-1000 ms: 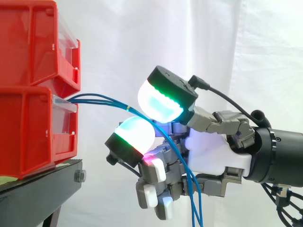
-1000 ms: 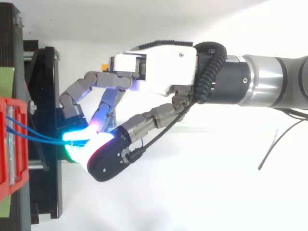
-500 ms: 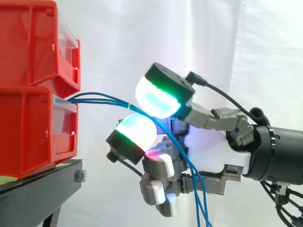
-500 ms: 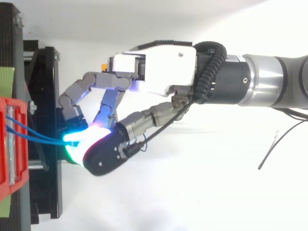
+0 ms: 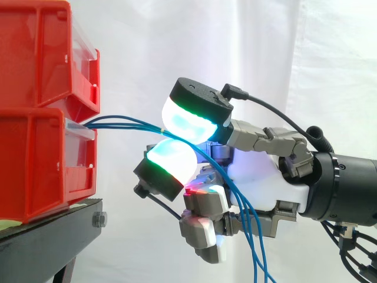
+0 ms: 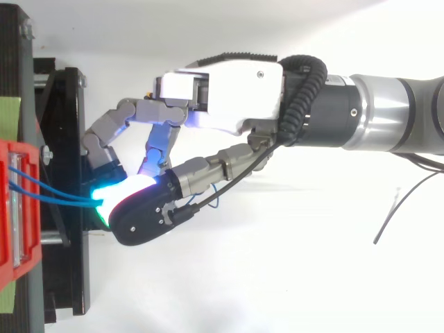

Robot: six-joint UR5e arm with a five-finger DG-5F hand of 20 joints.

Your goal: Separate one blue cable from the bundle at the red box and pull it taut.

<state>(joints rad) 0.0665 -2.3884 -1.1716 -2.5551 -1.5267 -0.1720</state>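
Several blue cables are coming out of the front of the lower red bin, which is sitting under a second bin on a black stand. They are running rightward close together in a shallow arc and passing into the narrow gap between two big cyan-green pads of the hand, one pad above them and one below. Past the pads they are dropping across the white palm and hanging down out of view. The two pads are pinching the cables; how many are caught, I cannot tell. The other fingers are lying folded under the palm.
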